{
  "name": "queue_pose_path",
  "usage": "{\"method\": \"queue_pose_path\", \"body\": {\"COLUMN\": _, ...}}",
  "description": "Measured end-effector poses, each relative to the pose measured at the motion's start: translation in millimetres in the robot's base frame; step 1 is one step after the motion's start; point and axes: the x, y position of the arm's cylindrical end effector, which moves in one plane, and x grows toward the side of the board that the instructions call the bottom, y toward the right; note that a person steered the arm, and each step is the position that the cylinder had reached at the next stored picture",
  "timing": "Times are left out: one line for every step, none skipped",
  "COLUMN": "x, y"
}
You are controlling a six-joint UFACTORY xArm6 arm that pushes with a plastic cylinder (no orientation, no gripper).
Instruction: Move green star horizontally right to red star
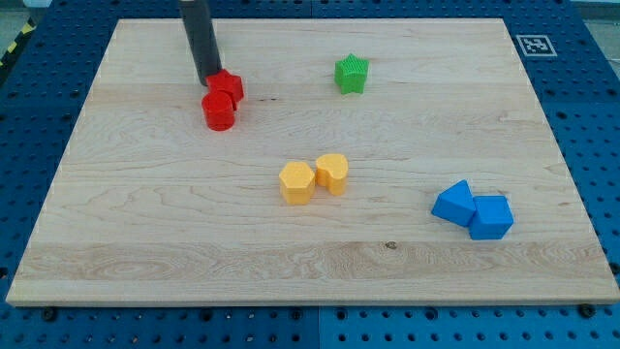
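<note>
I am looking down at a pale wooden desk (145,223) sitting on a blue perforated base, with my tip (208,81), the lower end of a straight dark rod, resting at the view's upper left. The tool is a plain rod with nothing to open or close, so it is clamped on nothing; it is touching or just beside the small red star-shaped plastic block (229,86). A red cylinder-like block (219,111) is touching that star from the view's bottom. The small green star-shaped plastic block (352,74) is sitting near the view's top, right of centre, well apart from the red pair and roughly level with the red star. Since the green star already seems to lie to the red star's right, I am judging that the step needs my tip brought around behind the green star, then a steady, centred push so it does not spin away. A yellow-orange hexagonal block and a heart-shaped one are sitting side by side near the middle, and two blue angular blocks (473,209) are touching at the view's lower right. The rod's upper part is cut off by the frame, and its base is partly hidden by the red star's left edge, so I cannot tell true contact.
</note>
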Motion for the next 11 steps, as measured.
{"method": "queue_pose_path", "body": {"x": 1, "y": 17}}
{"method": "queue_pose_path", "body": {"x": 2, "y": 40}}
{"method": "queue_pose_path", "body": {"x": 1, "y": 59}}
{"method": "queue_pose_path", "body": {"x": -1, "y": 72}}
{"method": "queue_pose_path", "body": {"x": -5, "y": 103}}
{"method": "queue_pose_path", "body": {"x": -17, "y": 116}}
{"method": "queue_pose_path", "body": {"x": -33, "y": 127}}
{"method": "queue_pose_path", "body": {"x": -33, "y": 156}}
{"method": "queue_pose_path", "body": {"x": -21, "y": 181}}
{"method": "queue_pose_path", "body": {"x": -4, "y": 188}}
{"method": "queue_pose_path", "body": {"x": -2, "y": 210}}
